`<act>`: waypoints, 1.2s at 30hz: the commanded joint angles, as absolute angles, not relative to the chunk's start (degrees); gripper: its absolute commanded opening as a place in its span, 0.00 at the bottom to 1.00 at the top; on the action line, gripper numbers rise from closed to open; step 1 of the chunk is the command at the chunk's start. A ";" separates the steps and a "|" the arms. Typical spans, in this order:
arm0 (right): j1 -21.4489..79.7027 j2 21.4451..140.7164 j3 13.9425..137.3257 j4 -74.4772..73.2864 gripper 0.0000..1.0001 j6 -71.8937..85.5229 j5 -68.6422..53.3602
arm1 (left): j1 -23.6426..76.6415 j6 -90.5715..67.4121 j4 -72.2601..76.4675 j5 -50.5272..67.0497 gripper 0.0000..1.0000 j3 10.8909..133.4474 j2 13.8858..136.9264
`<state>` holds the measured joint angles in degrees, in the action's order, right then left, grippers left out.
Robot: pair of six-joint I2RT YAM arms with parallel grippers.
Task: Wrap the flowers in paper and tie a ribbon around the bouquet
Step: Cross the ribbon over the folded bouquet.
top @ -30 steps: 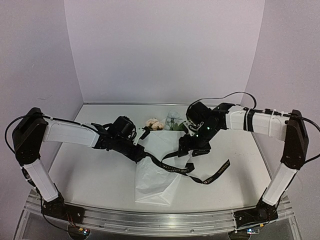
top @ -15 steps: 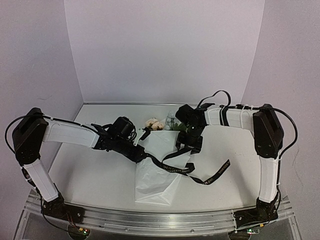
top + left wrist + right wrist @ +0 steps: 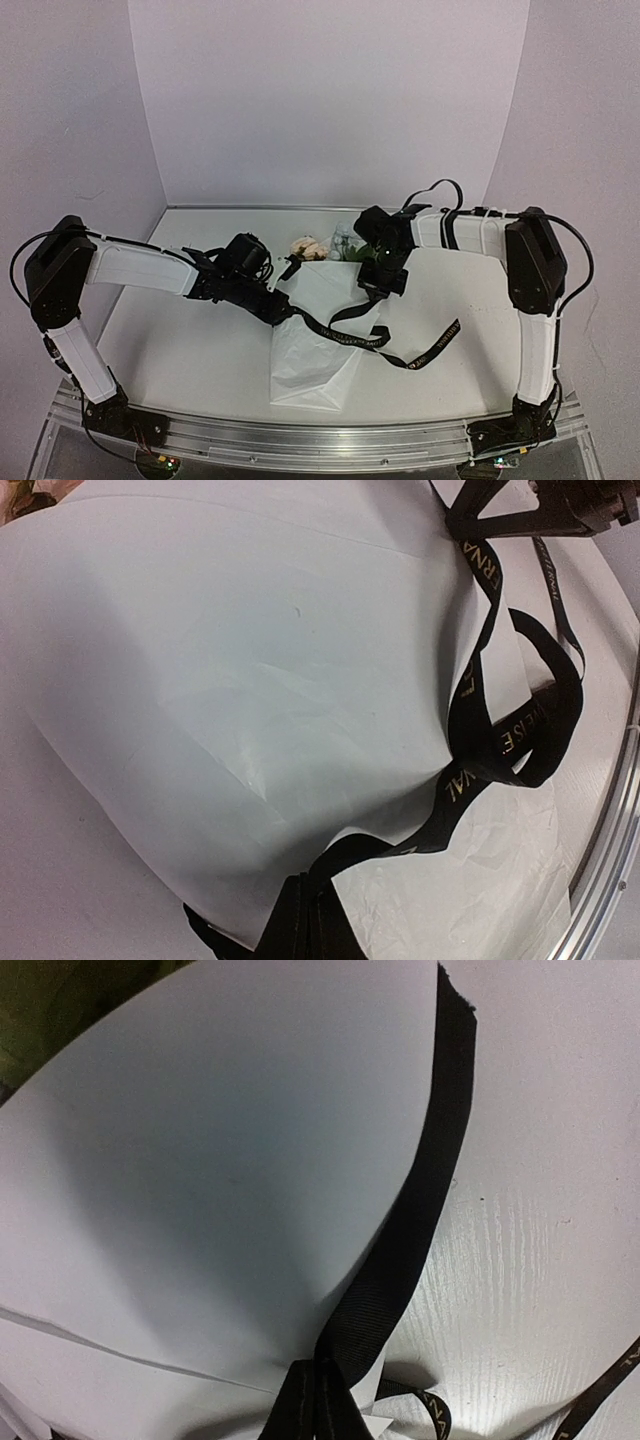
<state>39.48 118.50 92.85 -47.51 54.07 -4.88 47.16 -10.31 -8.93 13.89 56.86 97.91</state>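
The bouquet lies on the table with its peach and pale blue flowers (image 3: 312, 246) at the far end. Its white paper (image 3: 312, 350) cone points toward me. The black lettered ribbon (image 3: 345, 338) crosses the paper, and one end trails off to the right on the table. My left gripper (image 3: 283, 313) is shut on the ribbon at the cone's left edge; the ribbon (image 3: 480, 770) runs over the paper (image 3: 250, 680) into the closed left gripper (image 3: 310, 920). My right gripper (image 3: 377, 293) is shut on the ribbon (image 3: 420, 1210) at the paper's (image 3: 220, 1160) right edge, right gripper (image 3: 318, 1405).
The loose ribbon tail (image 3: 435, 348) lies on the white table right of the cone, and a strand of ribbon tail (image 3: 600, 1390) shows on the bare tabletop. Lilac walls close the back and sides. A metal rail (image 3: 300, 440) runs along the near edge.
The right arm swung left and folded in over the cone's right edge, then its jaws closed on the ribbon. The left arm and bouquet have not moved.
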 commanded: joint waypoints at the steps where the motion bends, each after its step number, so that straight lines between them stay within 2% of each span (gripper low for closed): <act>1: 38.77 114.07 91.74 -47.30 0.00 50.66 -5.23 | 47.20 -9.20 -7.38 14.77 0.00 57.30 95.82; 6: 38.76 108.27 88.53 -40.92 0.00 44.94 -10.72 | 47.13 -8.59 -7.74 15.68 0.00 57.79 95.85; 12: 38.85 103.66 85.14 -24.70 0.00 43.78 -28.38 | 46.59 -7.78 -9.29 18.67 0.00 59.31 96.56; 15: 38.98 105.34 86.68 -15.66 0.00 49.55 -38.96 | 46.01 -7.52 -9.93 20.38 0.00 60.02 97.11; 18: 39.21 109.09 87.62 -2.36 0.00 62.19 -46.18 | 45.22 -7.48 -10.29 21.44 0.00 60.56 97.37; 21: 40.14 112.33 87.64 12.81 0.00 74.17 -51.51 | 44.05 -7.56 -10.46 22.67 0.00 61.02 97.52; 24: 41.62 113.09 85.64 21.99 0.00 80.41 -54.38 | 43.24 -7.44 -11.05 24.14 0.00 62.01 98.15; 36: 45.26 104.41 69.52 26.10 0.00 79.19 -59.79 | 41.08 -8.94 -9.77 26.94 0.00 63.16 99.77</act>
